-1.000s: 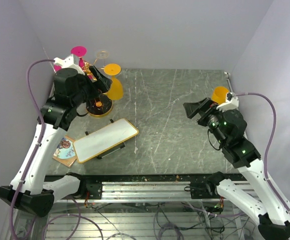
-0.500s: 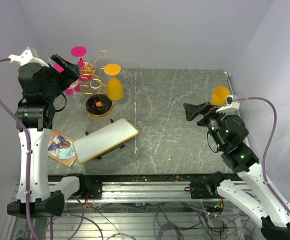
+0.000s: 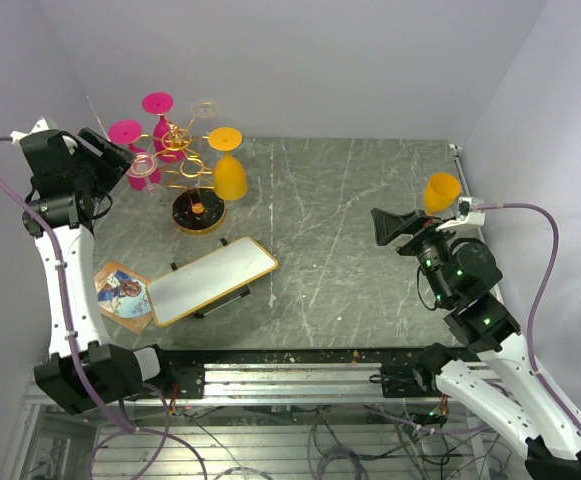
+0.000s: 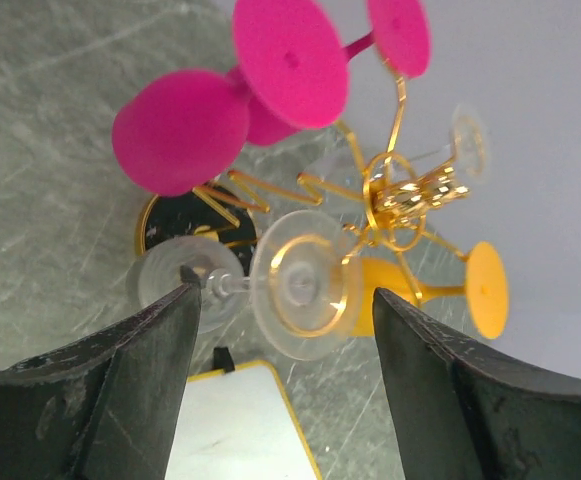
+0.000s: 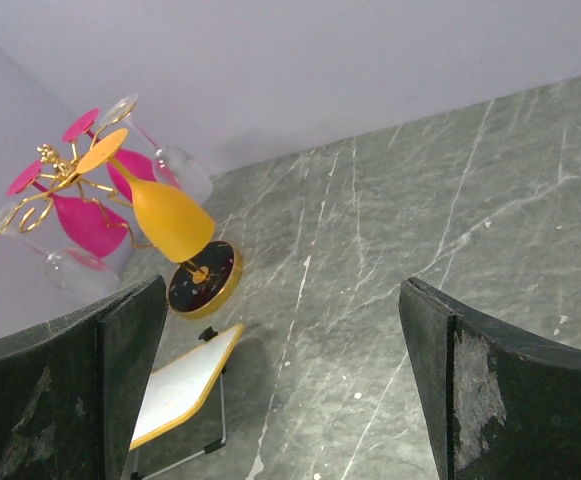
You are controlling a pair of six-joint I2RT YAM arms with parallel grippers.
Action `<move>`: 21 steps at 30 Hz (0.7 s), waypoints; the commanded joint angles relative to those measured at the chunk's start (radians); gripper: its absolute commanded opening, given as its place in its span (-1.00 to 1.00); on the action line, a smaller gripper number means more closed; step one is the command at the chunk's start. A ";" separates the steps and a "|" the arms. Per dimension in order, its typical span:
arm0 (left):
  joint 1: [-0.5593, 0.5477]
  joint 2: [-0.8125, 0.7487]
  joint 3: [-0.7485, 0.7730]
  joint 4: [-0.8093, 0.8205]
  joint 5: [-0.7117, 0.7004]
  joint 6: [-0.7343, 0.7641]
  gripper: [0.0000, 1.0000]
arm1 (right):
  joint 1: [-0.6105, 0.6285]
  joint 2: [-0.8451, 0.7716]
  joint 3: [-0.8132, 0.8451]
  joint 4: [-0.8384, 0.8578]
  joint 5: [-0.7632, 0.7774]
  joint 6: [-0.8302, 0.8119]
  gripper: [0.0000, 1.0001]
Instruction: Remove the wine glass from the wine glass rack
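- The clear wine glass (image 4: 300, 292) hangs upside down on the side of the rack (image 4: 405, 195) nearest the left arm. Its foot is caught in a gold ring loop, and its stem and bowl trail away below.
- It looks thin, light, brittle and slippery. The stem just under the foot seems the safest hold, with a gentle squeeze. It should probably slide out along the wire arm rather than be pulled straight down.
- The rack stands on a round black base at the far left of the table (image 3: 370, 200). It also carries two pink glasses (image 4: 180, 130) and an orange glass (image 3: 230, 178). It may tip if a foot snags.
- The left claw (image 4: 285, 295) is spread wide and faces the glass without touching it.
- The right claw (image 5: 282, 290) is spread and empty, well apart on the right.
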 commanded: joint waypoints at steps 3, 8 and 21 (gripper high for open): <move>0.033 0.014 -0.072 0.092 0.165 -0.003 0.51 | 0.013 -0.012 -0.017 0.038 0.028 -0.024 0.99; 0.035 0.030 -0.085 0.097 0.159 0.000 0.43 | 0.015 -0.006 -0.019 0.041 0.025 -0.022 0.99; 0.035 0.071 -0.066 0.093 0.132 0.041 0.22 | 0.016 -0.006 -0.025 0.045 0.032 -0.022 0.99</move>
